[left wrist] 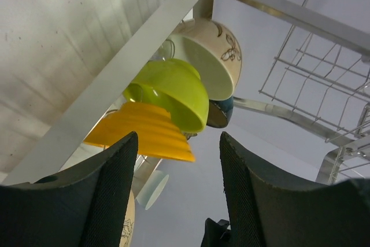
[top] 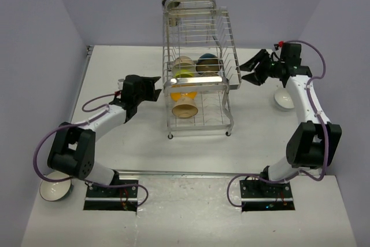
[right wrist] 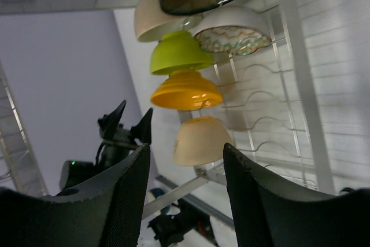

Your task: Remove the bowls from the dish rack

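The chrome wire dish rack (top: 227, 44) stands mid-table. It holds a cream bowl (top: 185, 108) low at the front, then an orange bowl (top: 184, 93), a lime bowl (top: 184, 74), a beige bowl (top: 184, 62), a blue bowl (top: 207, 58) and a patterned bowl (top: 208, 67). My left gripper (top: 155, 88) is open and empty just left of the rack, level with the orange bowl (left wrist: 141, 131) and lime bowl (left wrist: 173, 88). My right gripper (top: 251, 71) is open and empty just right of the rack, facing the orange bowl (right wrist: 186, 91) and cream bowl (right wrist: 199, 140).
A white bowl (top: 283, 99) sits on the table at the right, beside the right arm. Another white bowl (top: 55, 189) sits at the near left by the left arm's base. The rack's flat side rail (left wrist: 115, 85) runs across the left wrist view.
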### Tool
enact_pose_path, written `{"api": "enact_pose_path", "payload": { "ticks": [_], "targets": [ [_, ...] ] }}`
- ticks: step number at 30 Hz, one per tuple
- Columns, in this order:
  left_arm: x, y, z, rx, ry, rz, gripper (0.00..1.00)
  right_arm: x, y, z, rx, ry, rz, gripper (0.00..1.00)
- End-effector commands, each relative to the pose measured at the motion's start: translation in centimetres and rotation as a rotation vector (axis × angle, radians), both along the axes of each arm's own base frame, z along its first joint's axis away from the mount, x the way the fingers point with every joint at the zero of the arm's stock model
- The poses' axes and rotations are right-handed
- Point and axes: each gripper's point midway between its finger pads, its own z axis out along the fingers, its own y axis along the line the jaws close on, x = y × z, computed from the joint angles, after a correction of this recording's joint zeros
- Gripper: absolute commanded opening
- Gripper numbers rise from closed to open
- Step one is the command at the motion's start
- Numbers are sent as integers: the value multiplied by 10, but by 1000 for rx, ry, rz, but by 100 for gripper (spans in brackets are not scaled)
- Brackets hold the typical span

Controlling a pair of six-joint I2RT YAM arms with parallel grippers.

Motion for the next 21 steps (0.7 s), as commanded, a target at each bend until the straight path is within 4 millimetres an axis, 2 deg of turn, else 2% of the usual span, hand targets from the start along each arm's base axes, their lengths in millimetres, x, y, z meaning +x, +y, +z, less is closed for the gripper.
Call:
{"api": "enact_pose_path", "payload": {
  "ticks": [1, 3, 5, 9, 10, 11, 12, 14, 16, 21],
  "targets": [
    [12, 10, 9, -18, -56, -37, 60, 2, 41, 24, 220, -33, 89, 54],
    [21, 19, 11, -17, -56, -44, 60, 2, 52, 22, 254, -8, 79, 54],
    [29, 18, 18, -8, -67, -74, 60, 4, 61, 20, 313, 30, 11, 54],
    [36, 22, 32, -32, -102, -67, 60, 5, 92, 5, 481, 175, -142, 54],
    [39, 23, 35, -41, -114, -69, 60, 12, 101, 10, 494, 137, -165, 53],
    [41, 24, 36, -45, -118, -70, 60, 15, 105, 4, 497, 159, -187, 53],
    [43, 22, 41, -54, -124, -83, 60, 22, 108, 10, 511, 159, -208, 53],
    [46, 27, 45, -58, -133, -82, 60, 35, 118, 6, 546, 176, -235, 53],
    [47, 31, 53, -53, -150, -86, 60, 46, 124, 12, 581, 169, -231, 52],
    [50, 49, 63, -21, -165, -89, 61, 71, 122, -6, 570, 217, -302, 47]
  ]
}}
